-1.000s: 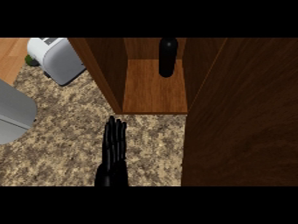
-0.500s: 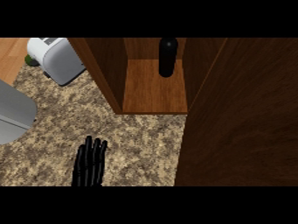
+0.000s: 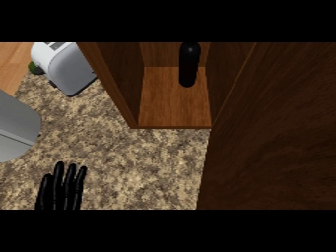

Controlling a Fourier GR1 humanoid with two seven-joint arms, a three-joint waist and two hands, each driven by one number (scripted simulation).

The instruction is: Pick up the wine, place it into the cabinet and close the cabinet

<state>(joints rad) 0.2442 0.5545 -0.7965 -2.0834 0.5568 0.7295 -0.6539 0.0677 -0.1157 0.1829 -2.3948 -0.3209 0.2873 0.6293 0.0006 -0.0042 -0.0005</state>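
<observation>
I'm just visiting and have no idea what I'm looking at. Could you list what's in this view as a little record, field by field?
surface: speckled stone counter
cabinet: wooden cabinet, its door open at the right
wine: dark wine bottle upright on the cabinet shelf, toward the back
hand: left hand at the lower edge, fingers straight, holding nothing
other hand: not visible
other items: white toaster at upper left; grey appliance at the left edge

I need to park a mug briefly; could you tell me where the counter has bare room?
Bare counter lies between the left hand, the cabinet and its open door. The shelf in front of the wine bottle is free. The left edge, by toaster and grey appliance, is crowded.
</observation>
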